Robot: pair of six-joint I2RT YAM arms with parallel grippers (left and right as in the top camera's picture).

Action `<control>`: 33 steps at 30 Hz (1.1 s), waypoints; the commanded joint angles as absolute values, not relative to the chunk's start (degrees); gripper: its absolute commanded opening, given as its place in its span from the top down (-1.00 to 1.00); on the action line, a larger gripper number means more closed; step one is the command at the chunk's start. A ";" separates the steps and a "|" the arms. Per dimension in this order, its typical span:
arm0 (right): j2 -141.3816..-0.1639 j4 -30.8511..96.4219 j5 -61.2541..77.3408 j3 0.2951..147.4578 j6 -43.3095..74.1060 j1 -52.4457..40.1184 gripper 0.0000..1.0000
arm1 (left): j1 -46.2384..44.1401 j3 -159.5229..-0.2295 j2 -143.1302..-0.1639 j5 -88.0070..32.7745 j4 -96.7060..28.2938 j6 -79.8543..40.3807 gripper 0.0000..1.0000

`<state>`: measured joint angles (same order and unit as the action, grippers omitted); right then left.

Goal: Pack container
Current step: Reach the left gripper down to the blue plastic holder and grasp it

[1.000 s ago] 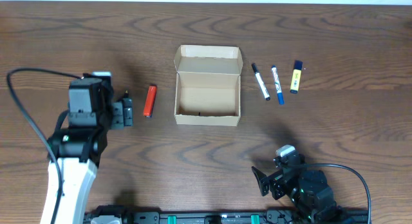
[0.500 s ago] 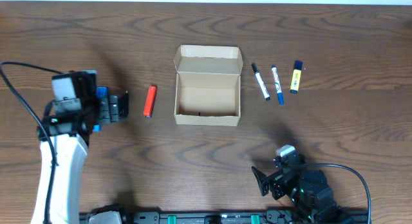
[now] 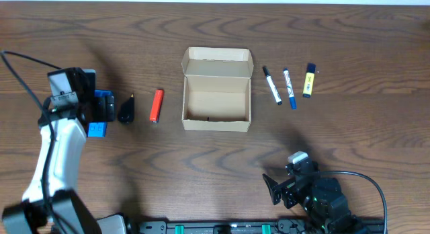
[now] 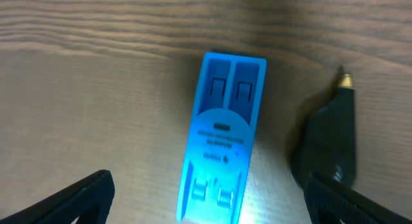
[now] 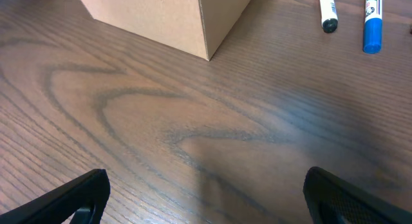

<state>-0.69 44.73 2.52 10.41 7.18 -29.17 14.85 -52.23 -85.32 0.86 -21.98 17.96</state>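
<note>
Your left gripper (image 4: 207, 185) stands released and holds nothing. Its two fingers are spread either side of the flat blue rectangular plastic piece (image 4: 222, 139) lying on the brown wooden table (image 3: 201, 160). In the left wrist view the piece's long axis runs away from the camera with a slight lean, so the jaws span its narrow width. Just beside it, not touching, lies a black teardrop-shaped object with a brass-coloured tip (image 4: 329, 143).

The open plain brown cardboard box (image 3: 217, 93) sits well to the right of this gripper, past the black object and the red marker (image 3: 156, 105). Its flap lid is folded back on the far side, and it looks empty. The left arm is plainly the nearer one to the blue piece.

Your right gripper (image 5: 206, 179) is likewise spread and empty, low at the table's front, closer to the three pens (image 3: 289, 88) right of the box.

Against a second ago, the left gripper has drawn back leftward from beside the red marker, uncovering the blue piece and the black object. Box, pens and right arm are unchanged.
</note>
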 commanded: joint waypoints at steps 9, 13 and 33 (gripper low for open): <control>-0.32 44.73 1.91 9.85 7.66 -29.71 -0.99 | 15.09 -53.65 -95.66 1.91 -15.09 22.35 -0.90; -0.32 44.73 1.91 9.85 7.66 -29.71 -0.99 | 15.09 -53.65 -98.63 1.87 -13.13 22.35 -0.91; -0.32 44.73 1.91 9.85 7.66 -29.71 -0.99 | 15.05 -53.65 -104.14 1.32 -12.82 22.17 -0.36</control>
